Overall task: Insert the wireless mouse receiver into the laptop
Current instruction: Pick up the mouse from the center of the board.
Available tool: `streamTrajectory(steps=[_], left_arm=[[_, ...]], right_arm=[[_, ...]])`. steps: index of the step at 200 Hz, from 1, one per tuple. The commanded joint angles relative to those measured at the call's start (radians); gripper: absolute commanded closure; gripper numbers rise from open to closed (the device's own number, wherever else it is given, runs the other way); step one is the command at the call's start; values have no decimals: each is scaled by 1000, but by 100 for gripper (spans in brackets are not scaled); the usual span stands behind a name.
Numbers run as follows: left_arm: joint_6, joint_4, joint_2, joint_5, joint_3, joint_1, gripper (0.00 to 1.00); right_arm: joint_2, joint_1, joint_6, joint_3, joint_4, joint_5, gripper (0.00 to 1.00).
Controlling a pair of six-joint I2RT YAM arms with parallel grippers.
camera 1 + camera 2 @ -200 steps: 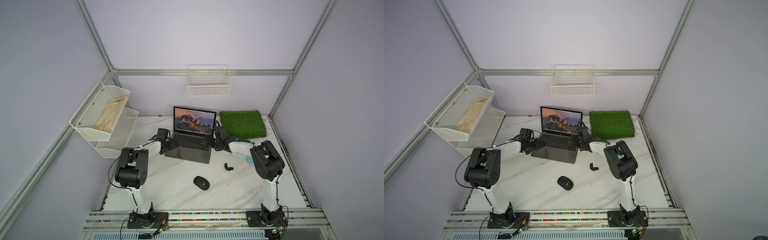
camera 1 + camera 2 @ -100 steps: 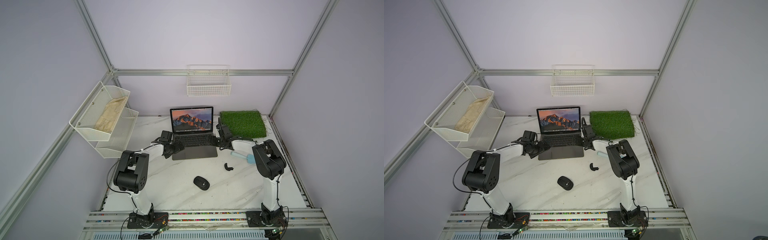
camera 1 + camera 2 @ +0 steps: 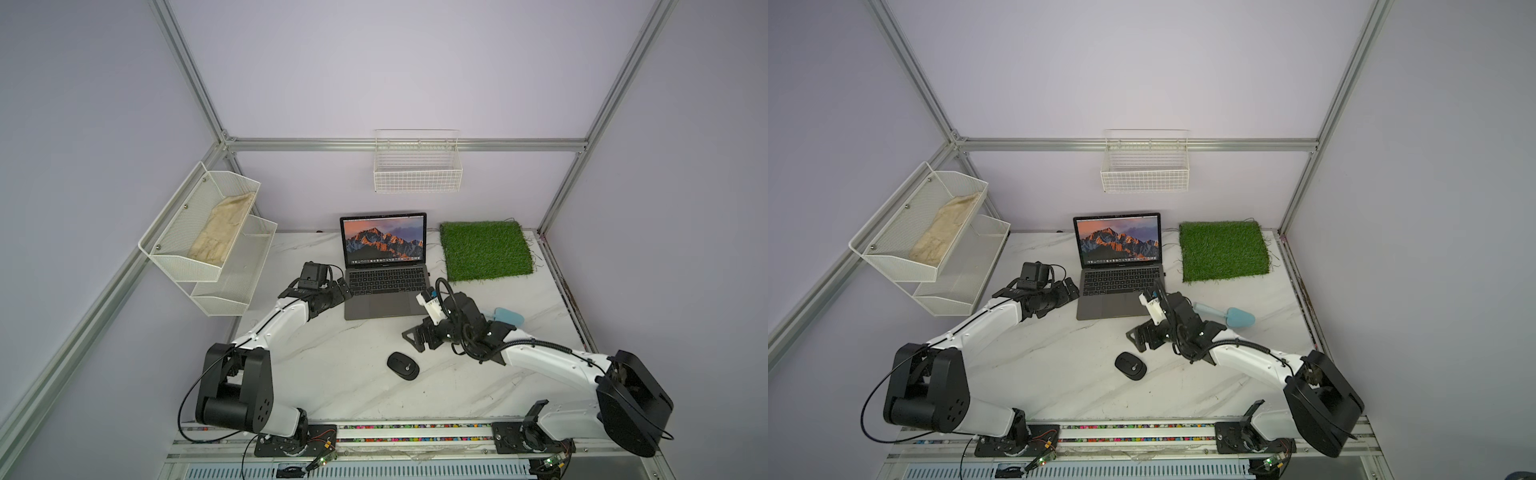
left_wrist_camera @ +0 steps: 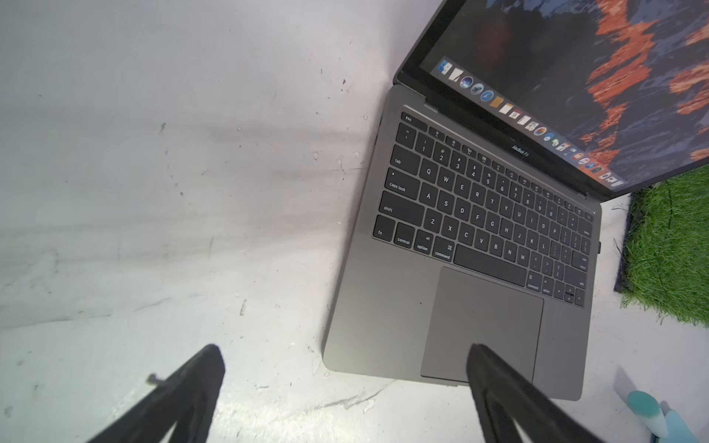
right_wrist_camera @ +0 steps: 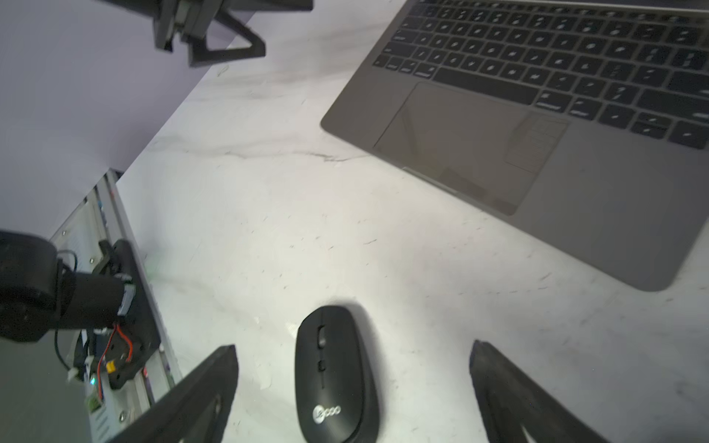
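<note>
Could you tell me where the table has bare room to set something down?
Bare marble lies between the mouse and the front rail, and between the laptop and the mesh shelf. Crowded: beside the laptop's right edge, with the right claw, blue scoop and grass mat.

The laptop (image 4: 475, 245) carried "MacBook Pro" on the strip under its screen. Its keys read esc, tab, caps lock, shift, fn, control, option and command, plus letters and digits. The mouse (image 5: 335, 376), lying before the laptop's front edge, bore a white logo, roughly "lecoo".
</note>
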Motion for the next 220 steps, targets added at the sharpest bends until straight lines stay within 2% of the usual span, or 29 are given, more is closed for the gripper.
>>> streamTrajectory(steps=[1,41,69,126,142,161,220], left_arm=[[6,18,-72,-32,-51,5,0],[1,38,-130,-30,-104,5,0],[2,49,-141,-25,-120,4,0],[6,74,-133,-14,-125,5,0],[3,80,-129,-11,-124,6,0],[2,89,-127,-6,-125,5,0],[3,184,-146,57,-175,6,0]], right_arm=[[-24,108,-21,-47,25,71,3],[55,238,-28,-57,32,205,3],[116,254,-19,-67,99,259,3],[178,264,-72,-73,97,296,4],[189,264,-78,-78,85,308,8],[202,264,-77,-84,87,317,20],[238,264,-92,-108,136,319,30]])
